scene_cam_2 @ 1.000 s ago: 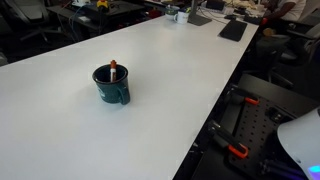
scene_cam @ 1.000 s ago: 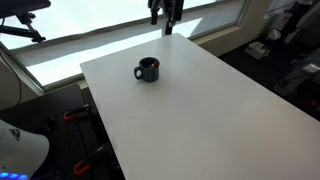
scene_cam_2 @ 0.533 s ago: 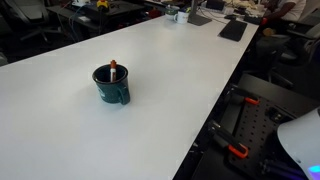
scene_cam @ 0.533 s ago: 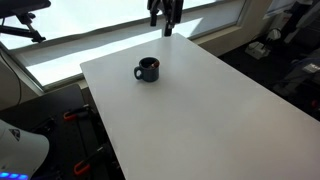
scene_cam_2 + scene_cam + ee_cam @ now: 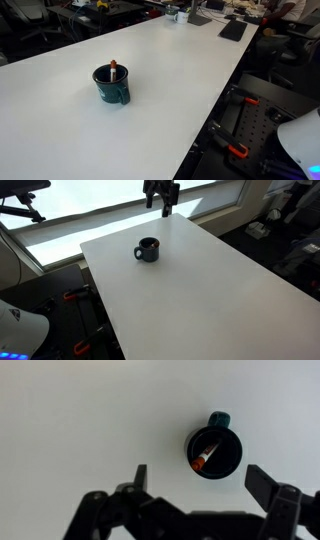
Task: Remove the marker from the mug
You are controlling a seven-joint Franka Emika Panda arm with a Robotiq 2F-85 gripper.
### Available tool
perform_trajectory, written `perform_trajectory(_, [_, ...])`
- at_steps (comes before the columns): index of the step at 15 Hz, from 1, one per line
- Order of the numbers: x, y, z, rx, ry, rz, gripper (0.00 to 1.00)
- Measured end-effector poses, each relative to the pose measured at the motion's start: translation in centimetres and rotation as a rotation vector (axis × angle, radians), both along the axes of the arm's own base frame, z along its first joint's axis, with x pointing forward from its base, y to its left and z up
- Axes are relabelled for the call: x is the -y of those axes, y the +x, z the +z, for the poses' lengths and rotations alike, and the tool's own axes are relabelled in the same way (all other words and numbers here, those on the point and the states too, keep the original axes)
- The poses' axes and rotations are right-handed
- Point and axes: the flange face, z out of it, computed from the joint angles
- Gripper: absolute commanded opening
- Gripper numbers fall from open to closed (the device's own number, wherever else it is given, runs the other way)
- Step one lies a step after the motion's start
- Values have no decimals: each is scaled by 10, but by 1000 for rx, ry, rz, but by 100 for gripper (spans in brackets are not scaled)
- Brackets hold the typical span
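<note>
The dark mug point(image 5: 148, 249) stands upright on the white table point(image 5: 200, 290), toward its far end. It also shows in an exterior view point(image 5: 111, 85) and in the wrist view point(image 5: 214, 448). The reddish marker point(image 5: 204, 456) leans inside it, its tip poking above the rim point(image 5: 113, 68). My gripper point(image 5: 163, 200) hangs high above the table's far edge, beyond the mug. In the wrist view the gripper point(image 5: 200, 478) is open and empty, jaws wide apart, with the mug seen from above between them.
The table edge runs well away from the mug's left side point(image 5: 85, 252). A bright window strip point(image 5: 90, 215) lies behind the table. Keyboards and clutter point(image 5: 232, 28) sit at the far end of the table. A clamp stand point(image 5: 240, 130) stands beside the table.
The gripper has shifted slightly left and down above the table's far edge. The mug and marker have not moved.
</note>
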Motion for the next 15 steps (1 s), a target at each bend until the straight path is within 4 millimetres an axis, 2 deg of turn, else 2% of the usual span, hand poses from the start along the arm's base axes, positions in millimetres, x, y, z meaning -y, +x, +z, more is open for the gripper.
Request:
perform_trajectory(6, [1,1,-3,-6,-1,0,100])
perform_trajectory(13, [-1,18,-44,-65,1,3,100])
perform_trajectory(15, [-2,23,-50,-74,3,11,100])
